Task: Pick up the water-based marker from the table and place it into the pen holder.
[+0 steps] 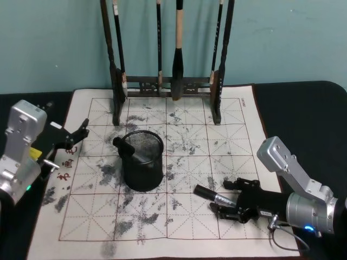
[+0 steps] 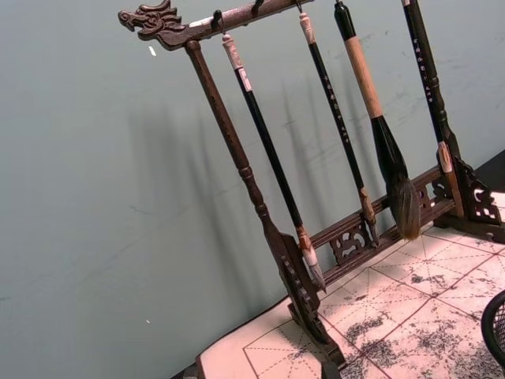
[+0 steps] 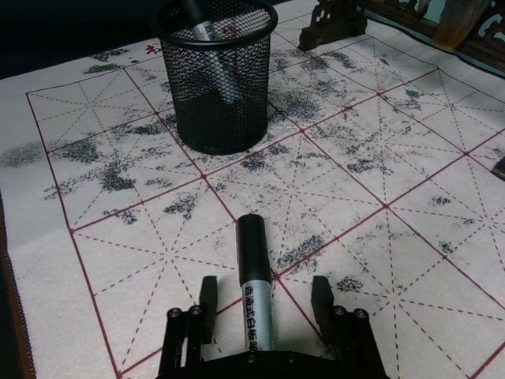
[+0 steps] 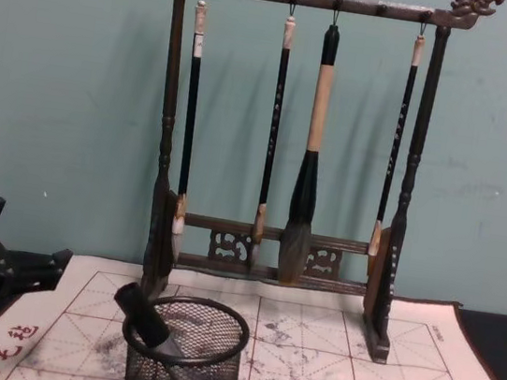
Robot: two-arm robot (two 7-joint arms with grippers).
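Observation:
A water-based marker (image 1: 212,195) with a black cap and grey barrel lies flat on the cream mat (image 1: 217,135), to the right of the pen holder. My right gripper (image 1: 233,202) is low over the mat and open, one finger on each side of the marker's barrel (image 3: 254,272), with gaps between the fingers (image 3: 207,302) and the barrel. The black mesh pen holder (image 1: 144,172) stands upright mid-mat with another marker (image 1: 125,146) leaning inside it; it also shows in the right wrist view (image 3: 221,103) and the chest view (image 4: 180,378). My left gripper (image 1: 76,136) hovers open at the mat's left edge.
A tall dark wooden brush rack (image 1: 168,84) with several hanging brushes stands along the mat's far edge, behind the pen holder (image 4: 273,250). The stained mat between the lying marker and the holder is bare. Dark table (image 1: 303,108) borders the mat on the right.

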